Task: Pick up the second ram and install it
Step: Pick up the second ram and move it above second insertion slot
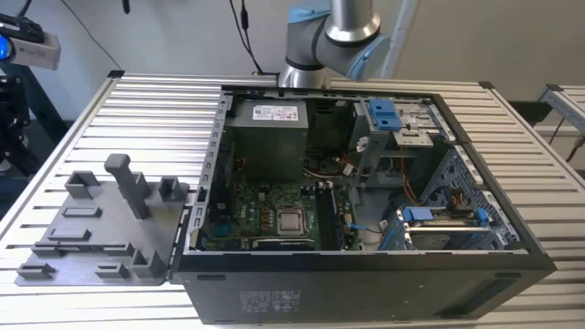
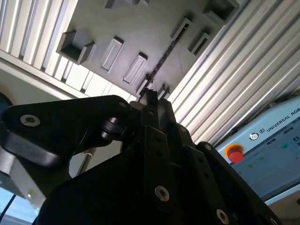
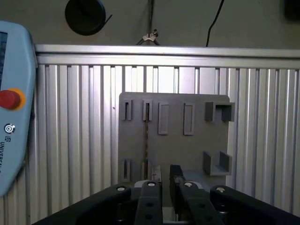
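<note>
The second ram [image 3: 146,136] stands on edge in a slot of the grey fixture plate [image 3: 197,145], so it reads as a thin dark line; the same line shows in the second wrist view [image 2: 164,56]. My gripper [image 3: 165,174] hangs well above the plate, roughly over the near end of the stick and clear of it. A narrow gap separates its two fingers [image 3: 176,172], and nothing is between them. In the exterior view the fixture plate [image 1: 92,233] lies on the exterior view's left, beside the open computer case [image 1: 475,205]. The motherboard's memory slots [image 1: 327,212] run beside the processor socket.
The arm [image 1: 338,27] rises behind the case. A ribbed aluminium table [image 1: 155,103] carries everything. The fixture has raised grey posts [image 1: 128,181] and several empty pockets. A teach pendant with a red button [image 3: 9,99] lies off the table's edge. Blue drive brackets [image 1: 384,113] sit inside the case.
</note>
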